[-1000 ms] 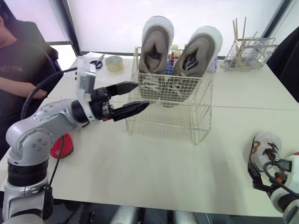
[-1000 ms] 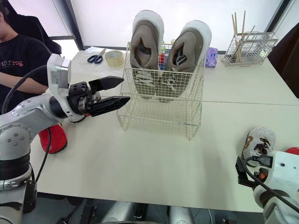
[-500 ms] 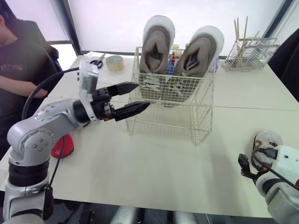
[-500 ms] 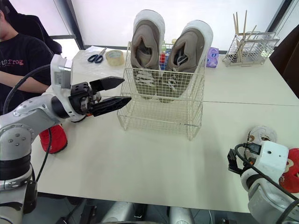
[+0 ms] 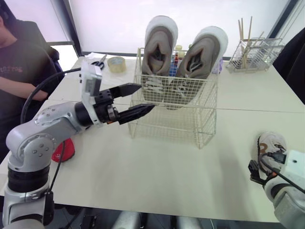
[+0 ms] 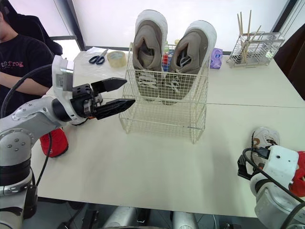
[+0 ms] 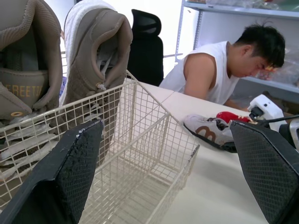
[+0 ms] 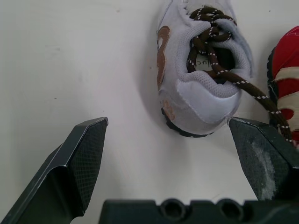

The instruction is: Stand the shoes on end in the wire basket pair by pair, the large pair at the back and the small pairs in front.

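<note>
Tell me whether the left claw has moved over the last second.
No. The left claw holds the same spot, open, its tips level with the left wall of the wire basket.

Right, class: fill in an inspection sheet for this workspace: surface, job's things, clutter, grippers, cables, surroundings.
Surface: white table.
Job's things: large pair on end at the back of the wire basket; small white shoe and red shoe lying side by side; second red shoe at the left edge.
Clutter: scissors, tape roll, rack of sticks.
Grippers: left gripper open beside the basket; right gripper open over the white shoe.
Cables: black cable along the left arm; second cable at the right wrist.
Surroundings: person seated at the left.
</note>
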Controlling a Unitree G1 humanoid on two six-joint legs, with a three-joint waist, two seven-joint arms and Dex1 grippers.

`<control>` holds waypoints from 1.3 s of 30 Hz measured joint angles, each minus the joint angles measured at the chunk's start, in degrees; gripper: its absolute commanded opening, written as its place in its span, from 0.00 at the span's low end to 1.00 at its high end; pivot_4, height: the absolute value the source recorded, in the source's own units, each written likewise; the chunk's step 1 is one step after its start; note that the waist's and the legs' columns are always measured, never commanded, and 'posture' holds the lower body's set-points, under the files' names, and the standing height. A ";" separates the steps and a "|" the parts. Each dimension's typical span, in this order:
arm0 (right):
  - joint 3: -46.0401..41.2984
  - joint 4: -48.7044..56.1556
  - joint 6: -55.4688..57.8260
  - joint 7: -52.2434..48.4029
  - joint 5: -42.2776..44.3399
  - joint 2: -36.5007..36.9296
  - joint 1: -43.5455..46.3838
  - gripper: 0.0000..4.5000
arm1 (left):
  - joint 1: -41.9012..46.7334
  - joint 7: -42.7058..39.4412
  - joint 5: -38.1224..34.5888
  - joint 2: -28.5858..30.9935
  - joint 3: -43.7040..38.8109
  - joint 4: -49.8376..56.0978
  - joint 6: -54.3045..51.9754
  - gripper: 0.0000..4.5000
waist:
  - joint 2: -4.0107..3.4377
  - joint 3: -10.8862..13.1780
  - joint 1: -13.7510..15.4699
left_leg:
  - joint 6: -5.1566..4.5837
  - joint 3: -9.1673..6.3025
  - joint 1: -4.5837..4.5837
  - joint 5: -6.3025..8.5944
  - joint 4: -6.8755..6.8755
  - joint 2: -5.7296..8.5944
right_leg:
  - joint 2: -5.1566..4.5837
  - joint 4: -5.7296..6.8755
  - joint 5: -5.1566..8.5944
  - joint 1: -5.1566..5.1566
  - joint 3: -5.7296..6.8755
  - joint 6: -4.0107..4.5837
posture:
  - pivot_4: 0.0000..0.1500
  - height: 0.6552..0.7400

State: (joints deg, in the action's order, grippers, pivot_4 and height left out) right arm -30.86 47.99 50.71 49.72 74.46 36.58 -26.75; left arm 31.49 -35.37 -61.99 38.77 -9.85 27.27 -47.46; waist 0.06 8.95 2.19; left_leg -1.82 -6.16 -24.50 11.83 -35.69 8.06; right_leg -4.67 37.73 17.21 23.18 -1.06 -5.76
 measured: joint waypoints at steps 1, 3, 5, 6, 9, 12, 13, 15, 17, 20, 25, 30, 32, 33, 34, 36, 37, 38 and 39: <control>-0.04 -0.08 -0.06 -0.01 -0.05 0.00 0.06 1.00 | 0.01 0.11 0.00 0.00 0.00 0.00 0.00 0.99 | 0.00 0.00 0.00 | 0.00 0.00 0.00 0.00 0.00 0.00 | 0.00 0.00 0.00 -0.01 0.00 0.00 | 1.00 1.00; -0.05 -0.99 -0.24 -0.19 -0.32 0.00 0.47 1.00 | 0.01 0.38 0.00 0.00 0.00 0.00 0.00 0.99 | 0.00 0.00 -0.02 | 0.00 0.00 0.00 0.00 0.00 0.00 | 0.00 0.00 0.00 -0.01 0.00 0.00 | 1.00 1.00; 0.04 -3.09 -0.43 -0.96 -1.48 -0.01 2.18 1.00 | 0.02 0.52 0.00 -0.01 0.00 0.00 0.00 0.99 | 0.00 0.00 -0.07 | 0.00 0.00 0.01 0.00 0.00 0.00 | 0.01 0.00 0.00 -0.01 0.00 0.00 | 1.00 1.00; 0.22 -4.66 -0.56 -1.61 -2.39 -0.02 3.66 1.00 | 0.04 0.55 0.01 -0.02 0.01 0.01 0.01 0.99 | 0.00 0.00 -0.11 | 0.00 0.00 0.02 0.00 0.00 0.00 | 0.01 -0.01 0.00 -0.02 0.00 0.00 | 1.00 1.00; 1.29 -8.20 -0.68 -3.31 -5.23 -0.02 6.96 1.00 | 0.08 0.60 0.02 -0.05 0.01 0.02 0.01 0.99 | 0.00 0.01 -0.03 | 0.01 0.00 0.02 -0.01 0.01 0.00 | 0.02 -0.01 0.00 -0.02 0.01 0.00 | 1.00 1.00; 2.49 -10.66 -0.66 -5.51 -8.23 -0.14 9.13 1.00 | 0.15 0.66 0.10 -0.06 0.02 0.02 0.02 0.99 | 0.00 0.02 -0.02 | 0.01 0.00 0.02 -0.02 0.03 0.00 | 0.02 -0.01 -0.01 -0.03 0.01 -0.01 | 1.00 1.00; 2.91 -11.42 -0.65 -6.40 -9.26 -0.32 9.83 1.00 | 0.16 0.69 0.12 -0.06 0.02 0.02 0.02 0.99 | 0.00 0.02 -0.04 | 0.01 0.00 0.02 -0.02 0.03 0.00 | 0.02 -0.01 -0.01 -0.03 0.00 -0.01 | 1.00 1.00; 3.27 -12.49 -0.61 -7.80 -11.12 -0.74 10.71 0.94 | 0.18 0.80 0.17 -0.06 0.02 0.03 0.02 1.00 | 0.00 0.02 -0.08 | 0.01 0.00 0.02 -0.02 0.03 0.00 | 0.02 -0.01 -0.01 -0.04 0.00 -0.01 | 1.00 1.00; 3.61 -13.64 -0.48 -8.97 -12.88 -1.20 12.13 0.83 | 0.19 0.98 0.21 -0.05 0.02 0.08 0.03 1.00 | 0.01 0.02 -0.16 | 0.02 0.00 0.03 -0.02 0.02 0.00 | 0.02 -0.01 -0.01 -0.04 0.00 -0.01 | 1.00 1.00; 4.11 -15.10 0.16 -10.64 -15.62 -1.77 14.41 0.51 | 0.22 1.55 0.23 -0.03 0.01 0.47 0.03 1.00 | 0.01 0.02 -0.17 | 0.03 0.00 0.04 -0.03 0.02 0.00 | 0.02 -0.01 -0.01 -0.05 0.00 -0.01 | 1.00 1.00; 4.58 -15.88 1.49 -12.56 -19.18 -3.35 16.62 0.01 | 0.25 1.99 0.28 0.02 0.01 0.68 0.03 1.00 | 0.01 0.02 -0.16 | 0.03 0.00 0.04 -0.03 0.04 0.00 | 0.03 -0.01 -0.02 -0.04 0.00 -0.01 | 1.00 1.00; 4.55 -16.13 2.79 -15.02 -21.60 -4.16 18.16 0.00 | 0.24 2.17 0.27 0.28 -0.05 0.69 0.04 1.00 | 0.01 0.02 -0.25 | 0.04 0.00 0.05 -0.03 0.04 0.00 | 0.03 0.00 -0.02 -0.04 0.00 -0.01 | 1.00 1.00; 4.87 -17.46 2.51 -18.57 -23.27 -3.29 20.30 0.00 | 0.28 2.13 0.26 0.86 -0.32 0.52 0.04 1.00 | -0.07 0.08 -0.33 | 0.04 0.01 0.05 -0.03 0.03 0.00 | 0.03 0.00 -0.02 -0.04 -0.01 -0.01 | 1.00 1.00; 5.00 -18.54 1.97 -20.58 -24.28 -2.16 22.31 0.00 | 0.52 2.08 0.25 1.13 -0.46 0.20 0.04 1.00 | -0.17 0.14 -0.38 | 0.04 0.03 0.04 -0.04 0.02 0.00 | 0.03 0.00 -0.03 -0.03 -0.02 -0.02 | 1.00 1.00; 5.01 -19.85 1.02 -22.64 -25.44 -0.72 24.75 0.00 | 0.86 2.02 0.24 1.38 -0.63 -0.30 0.04 1.00 | -0.24 0.18 -0.41 | 0.04 0.04 0.04 -0.04 0.02 0.00 | 0.03 0.00 -0.03 -0.04 -0.02 -0.02 | 1.00 1.00; 4.79 -22.72 -1.93 -26.66 -28.58 2.50 30.33 0.00 | 1.96 1.75 0.22 1.60 -0.92 -1.63 0.04 1.00 | -0.26 0.21 -0.39 | 0.04 0.05 0.04 -0.05 0.03 0.00 | 0.04 0.00 -0.04 -0.03 0.00 -0.04 | 1.00 1.00; 4.68 -23.97 -3.63 -28.96 -30.00 3.92 33.04 0.00 | 2.47 1.61 0.20 1.68 -1.30 -2.26 0.05 1.00 | -0.24 0.22 -0.33 | 0.06 0.03 0.04 -0.06 0.07 0.00 | 0.04 0.00 -0.08 -0.02 0.01 -0.11 | 1.00 1.00; 4.76 -26.07 -5.45 -32.15 -31.16 5.53 36.47 0.00 | 3.09 1.33 0.17 1.79 -1.61 -3.30 0.05 1.00 | -0.23 0.23 -0.31 | 0.06 0.04 0.04 -0.07 0.11 0.00 | 0.04 0.00 -0.14 0.00 0.01 -0.23 | 1.00 1.00; 4.94 -27.47 -6.95 -34.74 -32.01 6.64 39.03 0.00 | 3.62 0.93 0.17 1.80 -1.81 -4.22 0.05 1.00 | -0.23 0.24 -0.30 | 0.07 0.03 0.04 -0.07 0.13 0.00 | 0.04 0.00 -0.15 0.00 0.02 -0.24 | 1.00 1.00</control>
State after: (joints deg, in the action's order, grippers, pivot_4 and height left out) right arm -25.92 20.52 43.76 14.97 42.45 43.22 12.28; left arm 35.11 -34.44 -61.82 40.57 -11.67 23.05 -47.40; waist -0.17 9.18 1.89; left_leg -1.74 -6.12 -24.46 11.76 -35.55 8.06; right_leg -4.63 37.74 17.06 23.18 -1.05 -6.01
